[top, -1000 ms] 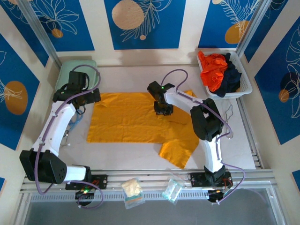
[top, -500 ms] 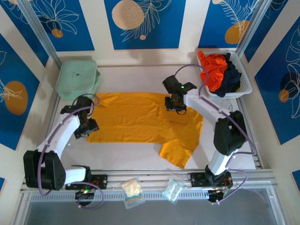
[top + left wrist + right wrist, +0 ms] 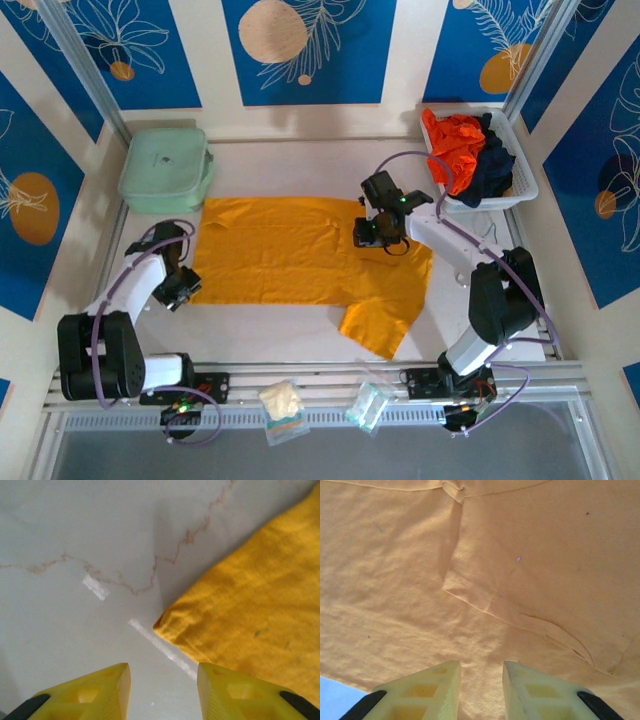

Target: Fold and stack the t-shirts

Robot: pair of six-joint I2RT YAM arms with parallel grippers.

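A golden-yellow t-shirt [image 3: 290, 255] lies spread flat on the table, one sleeve [image 3: 380, 320] sticking out toward the near edge. My left gripper [image 3: 183, 287] sits low at the shirt's left edge. In the left wrist view its jaws [image 3: 162, 682] stand apart over bare table, and the shirt's corner [image 3: 167, 622] lies just ahead of them, untouched. My right gripper [image 3: 376, 238] hovers over the shirt's right part, its fingers [image 3: 480, 682] narrowly apart above the cloth [image 3: 520, 580] near a stitched seam. An orange-red t-shirt [image 3: 455, 150] and a navy one [image 3: 493, 165] lie bunched in a basket.
The white basket [image 3: 525, 185] stands at the back right. A mint-green zipped case [image 3: 165, 168] sits at the back left, just beyond the shirt. Two small clear packets [image 3: 283, 405] [image 3: 367, 405] lie on the front rail.
My left arm swung from beside the mint case down to the shirt's left corner, and its jaws narrowed. My right gripper rose a little over the shirt.
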